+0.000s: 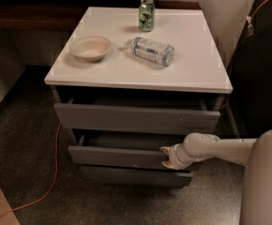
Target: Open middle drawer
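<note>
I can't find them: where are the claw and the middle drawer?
White robot claw (166, 157): camera view, tip, at the drawer's right end.
Grey flat middle drawer (117, 156): camera view, front panel.

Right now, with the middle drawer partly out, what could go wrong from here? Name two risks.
1. The gripper sits at the right end of the middle drawer, not its centre; an off-centre pull may skew and jam it.
2. The bottle lies on its side on the cabinet top; a jolt could roll it off, and might tip the upright can.
</note>
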{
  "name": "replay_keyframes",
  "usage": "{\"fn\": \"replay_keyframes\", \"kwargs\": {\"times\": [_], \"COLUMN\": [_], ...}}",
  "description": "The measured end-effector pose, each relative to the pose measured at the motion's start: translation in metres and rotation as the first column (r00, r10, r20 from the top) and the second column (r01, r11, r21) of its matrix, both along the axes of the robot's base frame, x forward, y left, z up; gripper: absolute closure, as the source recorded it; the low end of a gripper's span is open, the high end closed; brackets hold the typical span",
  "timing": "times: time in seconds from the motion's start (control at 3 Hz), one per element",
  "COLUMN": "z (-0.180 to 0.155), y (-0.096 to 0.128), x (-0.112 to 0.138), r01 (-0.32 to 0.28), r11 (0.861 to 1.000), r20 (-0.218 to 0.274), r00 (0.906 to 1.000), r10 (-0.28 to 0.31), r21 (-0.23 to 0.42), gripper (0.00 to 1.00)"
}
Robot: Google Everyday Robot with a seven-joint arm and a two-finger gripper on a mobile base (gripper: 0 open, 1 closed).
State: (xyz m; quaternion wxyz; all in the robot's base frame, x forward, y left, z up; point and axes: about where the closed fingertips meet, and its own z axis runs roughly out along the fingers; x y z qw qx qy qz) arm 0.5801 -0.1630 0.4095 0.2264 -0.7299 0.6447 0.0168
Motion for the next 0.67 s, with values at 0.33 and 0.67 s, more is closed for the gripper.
{"fn": "replay_keyframes", "kwargs": {"times": [0.33,0.67], "z": [-0.0016,-0.0017], "y": [0.0006,0.0006], "x": [-0.0076,-0.0076], "r01": [0.003,0.003], "r11": [1.000,1.000], "r20": [-0.014,-0.014], "r00": [0.9999,0.9999], "r10": [-0.003,-0.003], "r21": [-0.008,-0.008], "gripper": [0.33,0.09]}}
